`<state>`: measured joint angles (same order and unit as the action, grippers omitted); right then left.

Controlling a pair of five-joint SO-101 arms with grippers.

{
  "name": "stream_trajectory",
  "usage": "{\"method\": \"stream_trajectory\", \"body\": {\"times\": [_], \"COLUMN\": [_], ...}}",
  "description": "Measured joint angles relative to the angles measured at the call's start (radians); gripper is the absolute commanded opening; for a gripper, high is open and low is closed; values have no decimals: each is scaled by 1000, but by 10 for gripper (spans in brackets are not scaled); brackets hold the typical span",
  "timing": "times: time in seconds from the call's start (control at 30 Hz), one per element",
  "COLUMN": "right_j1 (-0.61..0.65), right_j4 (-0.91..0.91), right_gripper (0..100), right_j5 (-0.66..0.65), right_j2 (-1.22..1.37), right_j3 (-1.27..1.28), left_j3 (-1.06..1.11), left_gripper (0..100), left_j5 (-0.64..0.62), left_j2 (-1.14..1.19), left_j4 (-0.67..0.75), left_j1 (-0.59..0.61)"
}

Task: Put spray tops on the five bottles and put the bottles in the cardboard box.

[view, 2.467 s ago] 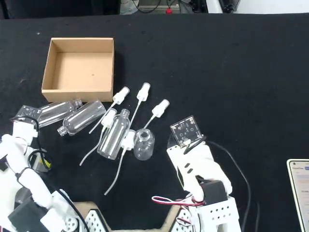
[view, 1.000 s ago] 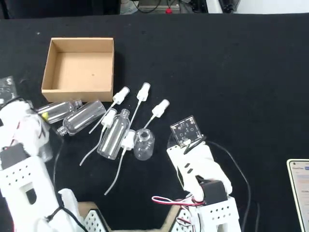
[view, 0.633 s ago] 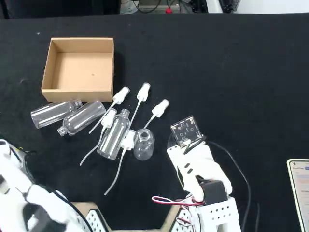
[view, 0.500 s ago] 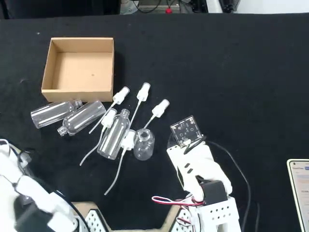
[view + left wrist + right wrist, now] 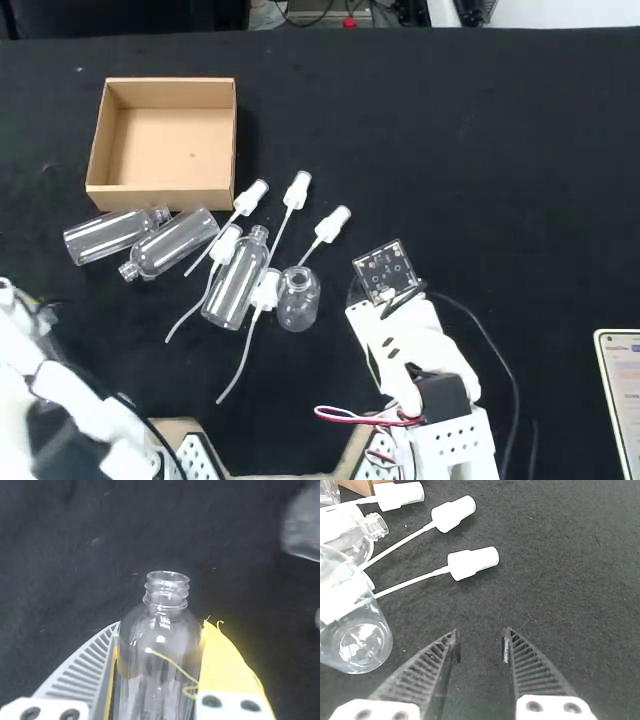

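Left gripper (image 5: 162, 630) is clamped around a clear, uncapped bottle (image 5: 160, 650) at the near left corner of the counter (image 5: 480, 150). Right gripper (image 5: 480, 642) hangs with its jaws apart over bare cloth near the middle of the counter, just short of a white spray top (image 5: 472, 562). Four other bottles (image 5: 170, 243) lie among loose spray tops (image 5: 297, 188) between it and the cardboard box (image 5: 160, 195), which sits toward the far left corner.
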<state>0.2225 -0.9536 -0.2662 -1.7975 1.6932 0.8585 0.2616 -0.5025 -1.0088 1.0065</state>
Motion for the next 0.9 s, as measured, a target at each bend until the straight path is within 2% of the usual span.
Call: {"method": "stream_trajectory", "body": {"times": [0.23,0.4,0.53,0.77,0.9], "right_j1": [0,0,0,0,0], "right_j4": [-3,-21,-21,-21,-21], "right_gripper": [145,145,145,145,145], "right_j5": [0,0,0,0,0], "right_j2": [0,0,0,0,0], "right_j3": [0,0,0,0,0], "left_j3": [114,189,196,133,48], "left_gripper": [84,121,190,202,309], "left_j5": [3,32,77,83,91], "left_j2": [-235,-258,-178,91,173], "left_j4": [-3,-3,-3,-3,-54], "left_j1": [-169,-192,-192,-192,-190]}}
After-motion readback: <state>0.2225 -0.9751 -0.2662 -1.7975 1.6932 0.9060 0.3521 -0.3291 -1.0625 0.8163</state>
